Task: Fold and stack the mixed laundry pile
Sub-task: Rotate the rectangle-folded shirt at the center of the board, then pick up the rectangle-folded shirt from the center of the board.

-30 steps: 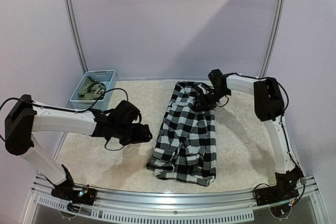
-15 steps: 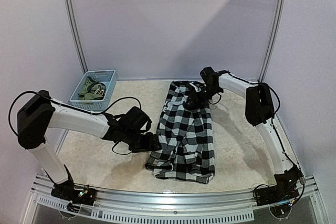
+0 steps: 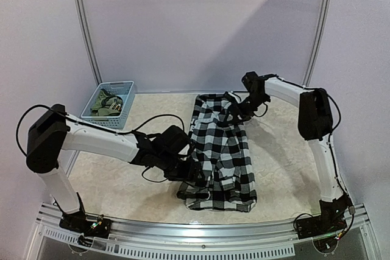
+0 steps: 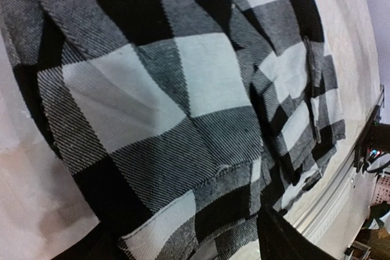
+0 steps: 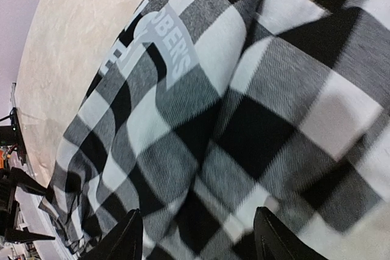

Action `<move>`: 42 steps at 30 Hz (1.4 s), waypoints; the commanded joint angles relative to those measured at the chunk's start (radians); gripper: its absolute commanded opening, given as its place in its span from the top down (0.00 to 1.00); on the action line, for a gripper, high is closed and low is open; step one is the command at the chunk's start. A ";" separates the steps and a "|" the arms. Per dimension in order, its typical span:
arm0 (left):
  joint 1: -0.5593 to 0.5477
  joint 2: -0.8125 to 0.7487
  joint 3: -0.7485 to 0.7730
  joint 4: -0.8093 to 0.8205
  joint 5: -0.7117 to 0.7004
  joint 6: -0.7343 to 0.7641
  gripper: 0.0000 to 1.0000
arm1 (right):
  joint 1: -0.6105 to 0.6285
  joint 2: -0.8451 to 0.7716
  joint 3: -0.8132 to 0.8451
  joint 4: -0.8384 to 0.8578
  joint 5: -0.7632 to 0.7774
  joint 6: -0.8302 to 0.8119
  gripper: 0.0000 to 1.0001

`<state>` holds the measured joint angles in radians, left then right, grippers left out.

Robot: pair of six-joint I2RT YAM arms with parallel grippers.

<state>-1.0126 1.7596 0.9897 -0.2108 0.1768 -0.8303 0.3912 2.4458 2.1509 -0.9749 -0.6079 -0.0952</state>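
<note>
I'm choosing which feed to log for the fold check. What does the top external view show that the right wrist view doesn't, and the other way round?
Only the top external view: both whole arms, the right gripper at the checked shirt's far end, and the light blue basket holding the olive-green shirt. Only the right wrist view: grey printed lettering on the cloth and that gripper's own fingers, spread apart. Both: the checked shirt lying on the beige table, the left gripper at its near-left edge.

From high at 6 o'clock the top view looks down toward 12; both wrist views, very close, share its checked shirt (image 3: 219,150).
</note>
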 commanded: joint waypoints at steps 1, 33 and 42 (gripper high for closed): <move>-0.050 0.020 0.085 -0.102 0.002 0.041 0.26 | -0.040 -0.303 -0.221 0.015 0.072 -0.056 0.34; -0.086 -0.245 -0.180 -0.021 -0.276 -0.291 0.21 | -0.127 -0.968 -1.250 0.252 -0.170 0.214 0.14; -0.071 -0.081 -0.119 -0.010 -0.097 -0.379 0.30 | -0.125 -0.898 -1.327 0.172 -0.168 0.316 0.26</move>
<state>-1.0882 1.6432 0.8444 -0.2573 -0.0322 -1.1473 0.2672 1.5440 0.8589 -0.7547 -0.7444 0.1555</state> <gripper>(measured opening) 0.716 0.772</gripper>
